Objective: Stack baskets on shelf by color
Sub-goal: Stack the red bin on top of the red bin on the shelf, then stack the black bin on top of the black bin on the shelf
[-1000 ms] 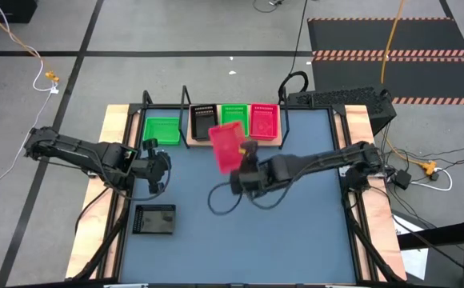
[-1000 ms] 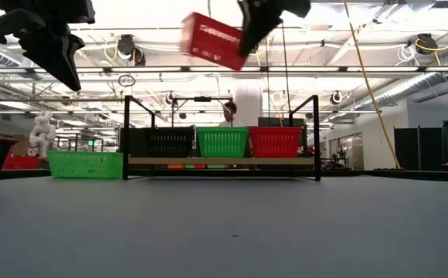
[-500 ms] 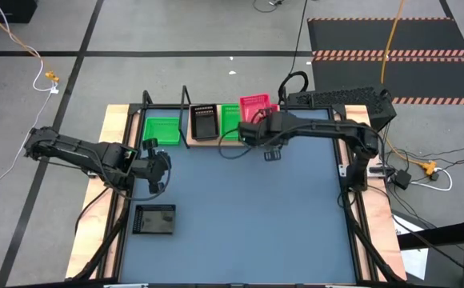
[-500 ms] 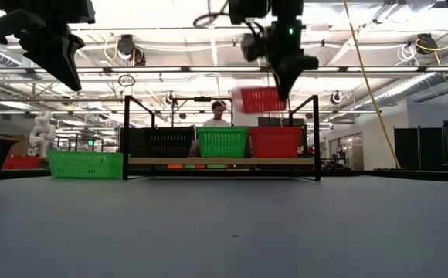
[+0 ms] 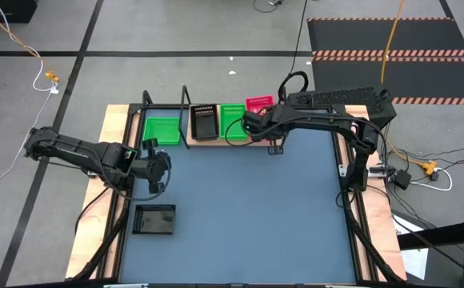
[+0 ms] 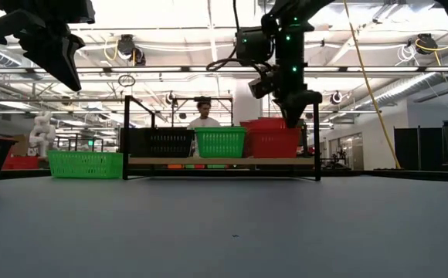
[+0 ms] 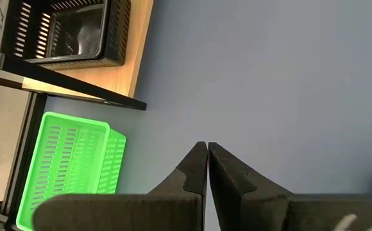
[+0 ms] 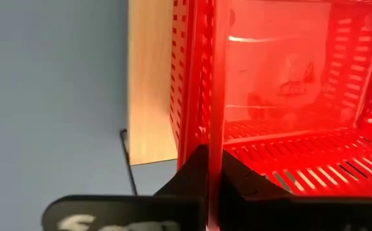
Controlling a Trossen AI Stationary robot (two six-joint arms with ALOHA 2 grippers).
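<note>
1. Right arm reaches from the table's right edge across to the far edge, elbow bent, wrist pointing down.
2. Right gripper [image 6: 297, 116] clamped on the wall of a red basket [image 8: 282, 96].
3. Left arm extends in from the left edge, raised above the table.
4. Left gripper [image 7: 207, 154] fingers pressed together, empty.

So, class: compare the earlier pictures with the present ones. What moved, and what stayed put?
The right pincer, shut on a red basket, carried it from mid-table to the shelf and lowered it into the red basket already there. The left pincer, the green baskets and the black baskets stayed put.
</note>
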